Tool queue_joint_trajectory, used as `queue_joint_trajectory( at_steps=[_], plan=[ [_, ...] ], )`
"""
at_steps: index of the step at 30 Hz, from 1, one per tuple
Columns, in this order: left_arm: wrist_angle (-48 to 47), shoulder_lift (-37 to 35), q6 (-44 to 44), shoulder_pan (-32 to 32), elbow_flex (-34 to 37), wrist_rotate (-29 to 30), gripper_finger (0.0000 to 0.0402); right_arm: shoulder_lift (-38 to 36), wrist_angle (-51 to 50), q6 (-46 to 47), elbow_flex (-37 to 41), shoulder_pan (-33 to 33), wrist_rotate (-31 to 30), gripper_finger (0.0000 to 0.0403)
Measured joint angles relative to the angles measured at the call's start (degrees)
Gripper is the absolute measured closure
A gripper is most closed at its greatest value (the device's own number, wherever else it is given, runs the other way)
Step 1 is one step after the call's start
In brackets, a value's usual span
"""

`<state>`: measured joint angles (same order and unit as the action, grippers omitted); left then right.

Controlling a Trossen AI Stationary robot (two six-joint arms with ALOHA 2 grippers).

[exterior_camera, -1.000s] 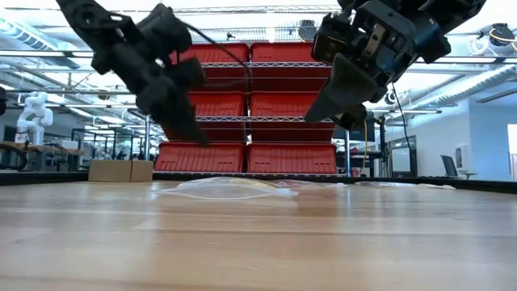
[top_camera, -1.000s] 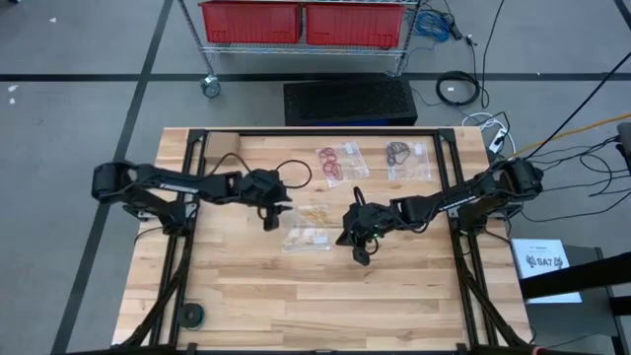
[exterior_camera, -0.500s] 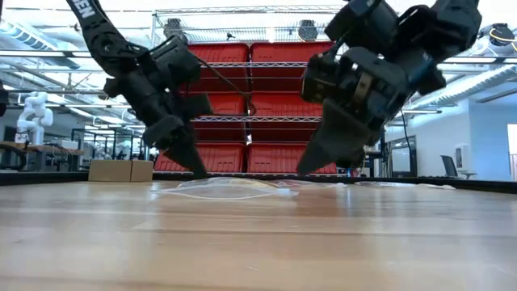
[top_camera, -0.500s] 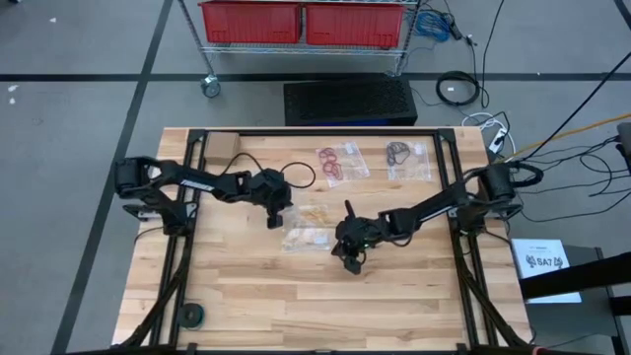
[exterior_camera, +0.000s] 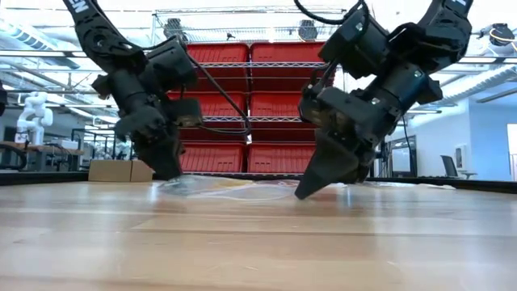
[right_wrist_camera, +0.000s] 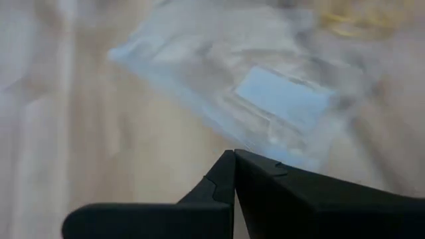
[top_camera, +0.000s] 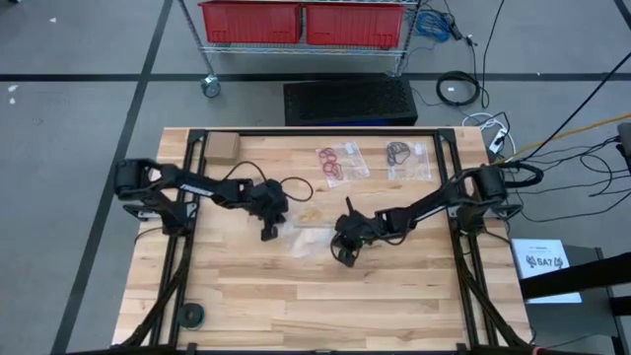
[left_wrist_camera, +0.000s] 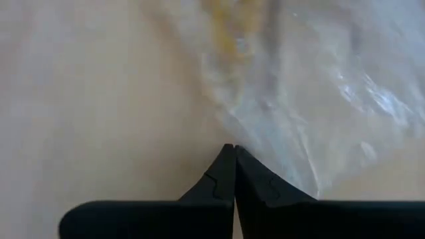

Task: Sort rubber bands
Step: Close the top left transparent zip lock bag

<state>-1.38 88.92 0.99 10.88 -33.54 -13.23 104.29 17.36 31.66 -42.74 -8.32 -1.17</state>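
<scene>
A clear plastic bag [top_camera: 310, 233] with tan-yellow rubber bands [left_wrist_camera: 232, 30] inside lies flat mid-table. My left gripper [top_camera: 266, 234] is shut, slanting down at the bag's left edge [exterior_camera: 182, 185]. My right gripper [top_camera: 343, 258] is shut too. It slants down low over the wood, just off the bag's near right edge, beside the white label [right_wrist_camera: 282, 98]. Two more clear bags lie at the far side, one with red-orange bands [top_camera: 338, 163] and one with dark bands [top_camera: 404, 156]. My left gripper's shut fingertips [left_wrist_camera: 226, 166] meet the edge of the clear bag [left_wrist_camera: 265, 156], coming from the table's left and slanting down. The bag lies on the wood. Whether a layer of plastic is caught between the tips I cannot tell. My right gripper's shut tips stand right by the bag's edge [right_wrist_camera: 265, 147]; whether they touch it I cannot tell.
A black cable loop [top_camera: 296, 176] hangs above the table behind my left gripper. There is a small cardboard box [top_camera: 225, 146] at the far left and a dark round thing [top_camera: 192, 314] near the front left corner. Black frame rails [top_camera: 449, 168] run along the table's sides. Bare wood spreads toward the near edge.
Both grippers have come down from well above the table to the level of the bag and have tipped more steeply downward. The left one went slightly toward the near edge, to the bag's left edge. The right one came almost straight down, to the bag's near right edge.
</scene>
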Motion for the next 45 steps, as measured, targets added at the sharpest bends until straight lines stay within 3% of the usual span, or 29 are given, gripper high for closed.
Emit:
queue_joint_trajectory(
  at_steps=[4,11,15,17,19,21,23,28,34,45],
  plan=[
    [-1.2,0.0,-2.2,-3.2,0.0,-0.8,0.0398,-1.1,-3.9,1.8,-0.1,2.0,-4.2,0.0403],
    [0.5,0.1,-3.5,-10.1,0.3,-6.0,0.0398,-4.2,-9.2,1.7,0.2,4.1,-17.6,0.0402],
    [4.2,-0.9,-1.7,-11.5,0.5,-2.2,0.0398,-8.5,-13.5,-0.2,0.2,4.3,-21.9,0.0402],
    [6.7,-2.7,-0.5,-11.2,0.5,2.4,0.0398,-11.0,-13.2,-2.6,0.2,4.1,-20.2,0.0402],
    [9.1,-4.7,0.8,-9.9,0.4,5.4,0.0398,-13.2,-11.0,-4.8,0.1,3.3,-14.1,0.0402],
    [10.7,-6.5,1.9,-8.0,0.4,5.5,0.0398,-13.9,-8.2,-5.1,0.1,2.1,-7.2,0.0402],
    [12.8,-7.5,2.8,-5.6,0.4,4.3,0.0398,-13.7,-6.1,-3.8,0.1,0.5,-4.3,0.0402],
    [17.1,-7.5,2.4,0.3,0.3,-4.8,0.0398,-9.4,-5.6,0.3,0.1,-4.4,-3.2,0.0402],
    [20.5,-5.2,2.4,5.0,0.2,-4.7,0.0398,-5.5,-5.5,4.7,0.1,-6.9,-2.8,0.0403],
    [22.4,10.4,-2.1,5.5,-2.3,-10.4,0.0398,-3.5,-15.5,6.6,-3.2,-6.7,-3.8,0.0403]
  ],
)
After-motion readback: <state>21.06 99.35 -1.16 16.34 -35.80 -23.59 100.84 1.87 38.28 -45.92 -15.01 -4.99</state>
